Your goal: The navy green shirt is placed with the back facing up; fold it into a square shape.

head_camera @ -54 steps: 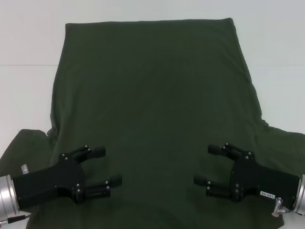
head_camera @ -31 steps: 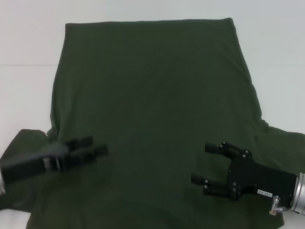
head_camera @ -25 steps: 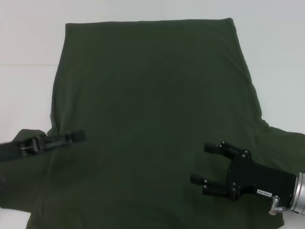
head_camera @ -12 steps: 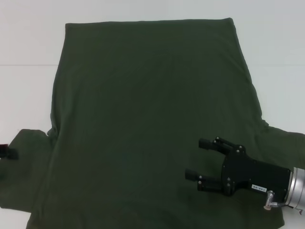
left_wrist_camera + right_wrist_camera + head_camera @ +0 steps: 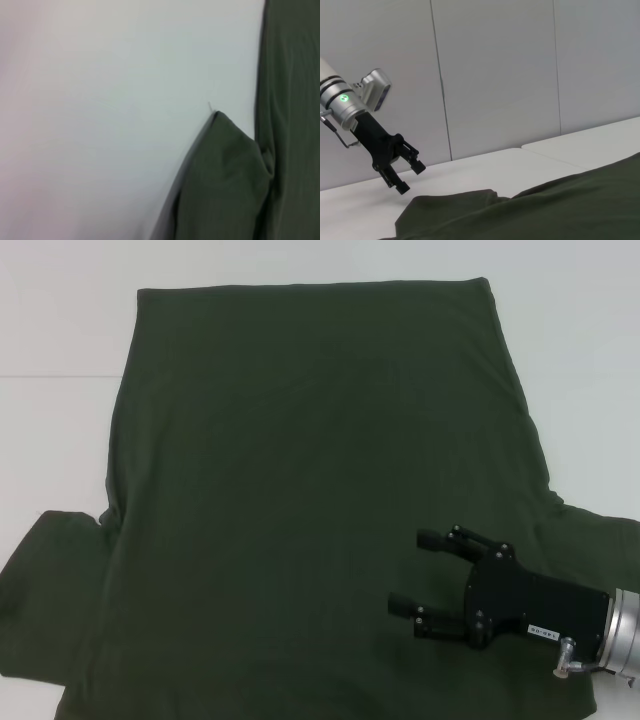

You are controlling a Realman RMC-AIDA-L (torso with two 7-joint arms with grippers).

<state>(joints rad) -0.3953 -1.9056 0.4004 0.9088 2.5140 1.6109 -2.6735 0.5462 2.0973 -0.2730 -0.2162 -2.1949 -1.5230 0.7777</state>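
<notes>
You've got the navy green shirt (image 5: 310, 490) spread flat, plain side up, over most of the white worktop (image 5: 60, 340), sleeves out at near left and near right, bare worktop showing on the left, right and far sides. Right tool (image 5: 424, 571) hangs over the shirt's near-right part, fingers spread, gripping nothing. Left tool (image 5: 408, 175) is out past the left sleeve, lifted above the worktop, released and empty, with pale grey wall panels (image 5: 495, 75) behind it.
</notes>
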